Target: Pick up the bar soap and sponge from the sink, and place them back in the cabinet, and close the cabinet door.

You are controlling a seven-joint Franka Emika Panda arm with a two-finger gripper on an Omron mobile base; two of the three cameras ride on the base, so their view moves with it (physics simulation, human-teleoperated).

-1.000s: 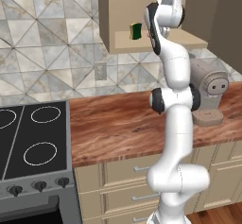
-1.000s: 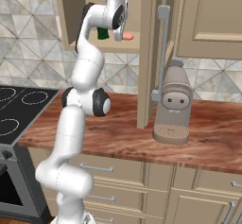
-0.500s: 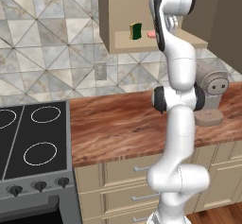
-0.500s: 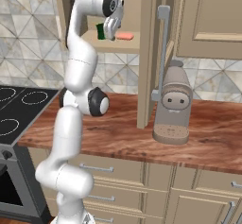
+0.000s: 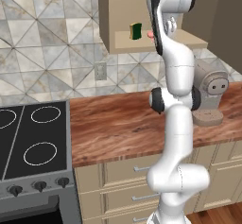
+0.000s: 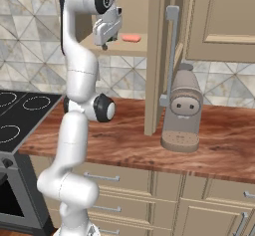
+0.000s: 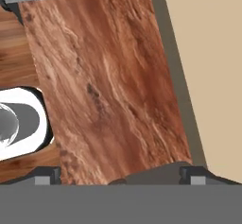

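The gripper [image 6: 104, 44] hangs outside the cabinet [image 6: 130, 46], fingers set wide open and holding nothing; the bar soap [image 6: 131, 38] lies at its 2 o'clock on the shelf.

Bar soap [image 6: 131, 38] on cabinet [image 6: 133, 46] shelf; pincer [image 6: 105, 44] beside it.

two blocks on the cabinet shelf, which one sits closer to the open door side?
The bar soap, the salmon-pink block lying flat. The sponge, green and yellow, stands further along the shelf, away from the cabinet door.
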